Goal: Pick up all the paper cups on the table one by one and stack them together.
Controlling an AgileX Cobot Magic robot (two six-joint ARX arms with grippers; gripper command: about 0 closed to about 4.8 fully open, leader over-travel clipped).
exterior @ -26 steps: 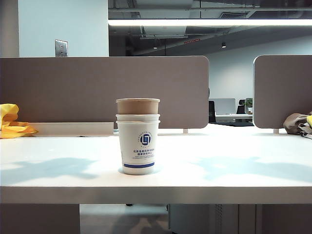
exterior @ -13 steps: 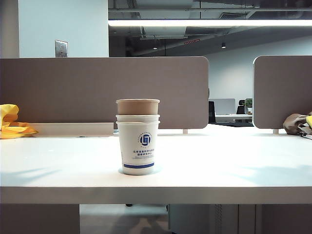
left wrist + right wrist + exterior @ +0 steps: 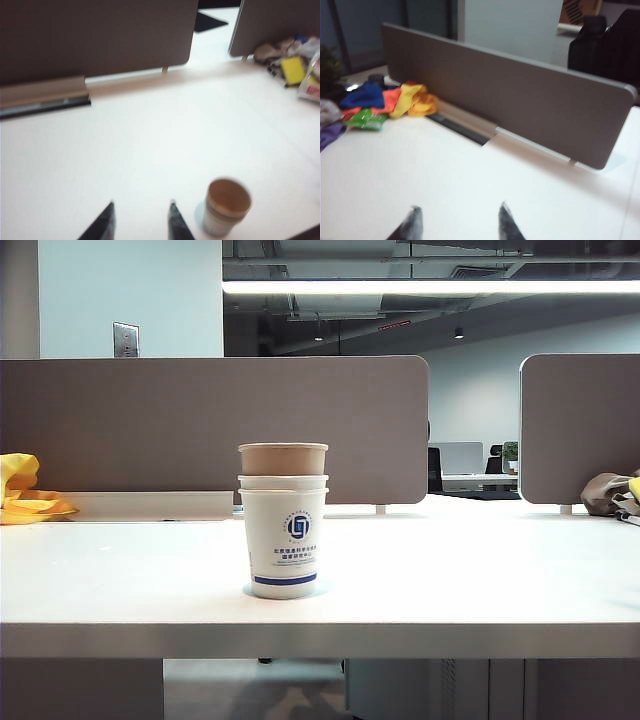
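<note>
Cups (image 3: 284,520) nested in one stack, brown on top, upright mid-table (image 3: 480,580). Left gripper (image 3: 139,220) above table beside stack, jaws partly open, empty. Right gripper (image 3: 456,221) over bare table, jaws partly open, empty.

- Grey-brown partition panels (image 3: 215,430) stand along the back of the desk, with a second panel (image 3: 580,425) at the right and a gap between them.
- A pale blue wall (image 3: 130,295) rises behind the left panel and carries a metal switch plate (image 3: 125,339).
- A long strip light (image 3: 430,286) glows under a dark open ceiling with exposed ducts.
- Through the gap, a distant desk with a monitor (image 3: 455,457) and a small plant (image 3: 511,451) shows.
- Yellow cloth (image 3: 25,492) lies at the far left, and a brownish bundle (image 3: 610,492) at the far right.
</note>
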